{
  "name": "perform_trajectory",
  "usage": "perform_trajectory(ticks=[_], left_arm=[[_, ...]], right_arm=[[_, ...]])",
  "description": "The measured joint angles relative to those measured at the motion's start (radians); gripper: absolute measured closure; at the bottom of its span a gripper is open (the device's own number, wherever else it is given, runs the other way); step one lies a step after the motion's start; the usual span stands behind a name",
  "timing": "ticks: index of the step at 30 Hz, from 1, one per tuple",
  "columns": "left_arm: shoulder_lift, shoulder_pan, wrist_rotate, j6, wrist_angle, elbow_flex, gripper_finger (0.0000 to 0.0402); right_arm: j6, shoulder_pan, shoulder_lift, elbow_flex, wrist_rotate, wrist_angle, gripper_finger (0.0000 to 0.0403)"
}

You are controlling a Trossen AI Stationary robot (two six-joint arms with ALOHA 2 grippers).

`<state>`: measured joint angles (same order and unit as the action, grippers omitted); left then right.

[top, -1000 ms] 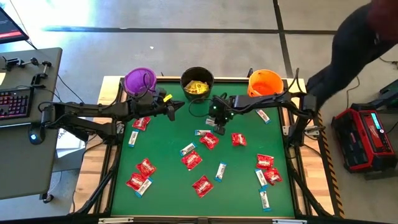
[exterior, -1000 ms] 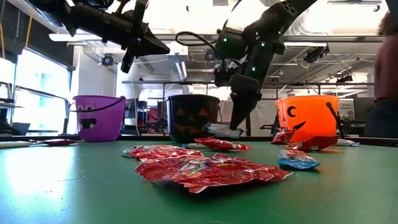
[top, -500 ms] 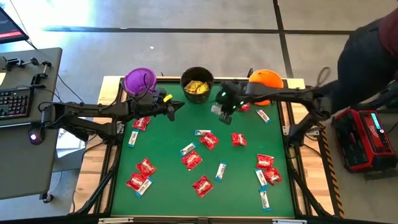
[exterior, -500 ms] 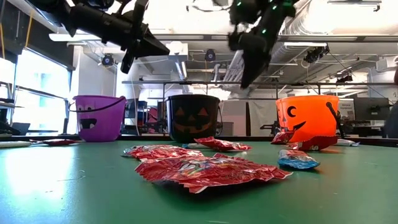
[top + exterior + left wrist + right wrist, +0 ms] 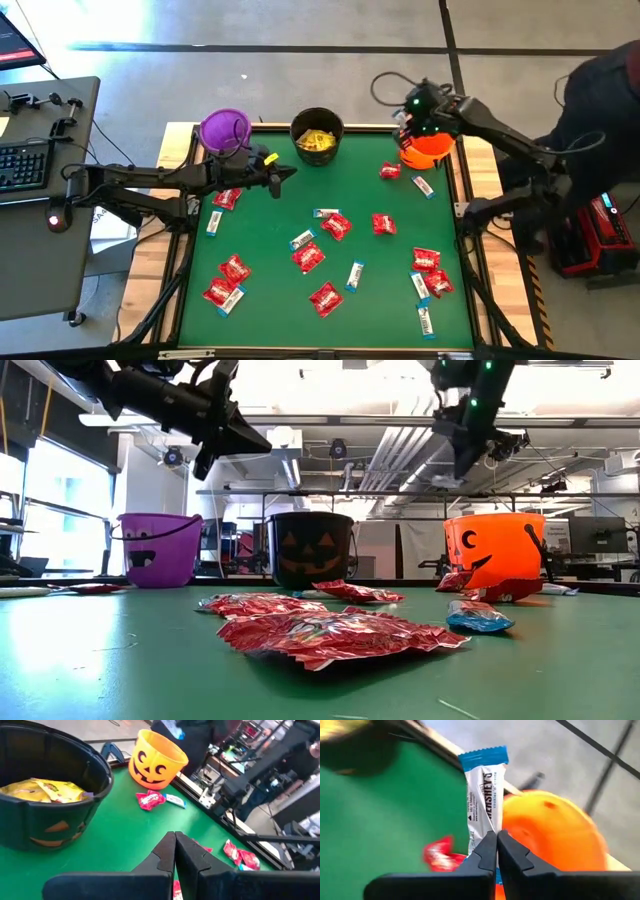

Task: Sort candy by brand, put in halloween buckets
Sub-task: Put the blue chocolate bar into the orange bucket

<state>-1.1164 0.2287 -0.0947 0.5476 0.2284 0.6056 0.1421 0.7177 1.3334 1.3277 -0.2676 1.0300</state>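
Note:
My right gripper (image 5: 405, 126) hangs above the orange bucket (image 5: 430, 149) at the far right, shut on a white-and-blue bar (image 5: 485, 790). The black bucket (image 5: 317, 135) at the far middle holds yellow packets (image 5: 45, 790). The purple bucket (image 5: 225, 130) stands at the far left. My left gripper (image 5: 290, 172) hovers shut and empty, high above the mat between the purple and black buckets. Red packets (image 5: 308, 258) and more white-and-blue bars (image 5: 355, 275) lie flat on the green mat. My right gripper pinches the bar between its two fingers at one end (image 5: 489, 827). The rest of the bar sticks out past the fingertips to its crimped blue end (image 5: 483, 757). The fingers slant downward. The bar is lifted clear, beside and above the orange bucket's rim (image 5: 520, 802).
A red packet (image 5: 390, 171) and a bar (image 5: 423, 186) lie just in front of the orange bucket. A person (image 5: 600, 90) stands beyond the table's right edge, near a red device (image 5: 590, 230) on the floor. A desk with a keyboard (image 5: 25, 165) is on the left.
My right gripper has risen from the middle of the mat with the white-and-blue bar and swung toward the far right corner, turning as it went. It is now over the orange bucket, with the bar lifted clear of the table.

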Motion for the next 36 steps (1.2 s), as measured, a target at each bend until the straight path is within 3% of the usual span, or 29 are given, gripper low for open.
perform_trajectory(ticks=[10,17,22,28,32,36], left_arm=[[0.0,-0.001,0.004,-0.011,0.0,0.0,0.0401],[0.0,-0.001,0.003,-0.077,0.0,0.0,0.0401],[0.0,-0.001,-0.003,-0.13,0.001,0.0,0.0401],[0.0,0.002,0.002,-0.131,-0.006,0.0,0.0401],[0.0,0.003,0.062,-0.156,-0.007,0.0,0.0401],[0.0,0.003,0.072,-0.192,-0.047,0.0,0.0401]], right_arm=[[-0.028,0.218,0.079,-0.002,-0.01,0.078,0.0403],[-0.016,0.267,0.091,-0.153,0.069,-0.025,0.0403],[-0.023,0.254,0.092,-0.203,0.042,-0.061,0.0403],[-0.046,0.235,0.07,-0.08,0.016,0.126,0.0402],[-0.063,0.22,0.052,0.053,0.045,0.254,0.0402],[-0.064,0.199,0.02,0.151,0.164,0.318,0.0402]])
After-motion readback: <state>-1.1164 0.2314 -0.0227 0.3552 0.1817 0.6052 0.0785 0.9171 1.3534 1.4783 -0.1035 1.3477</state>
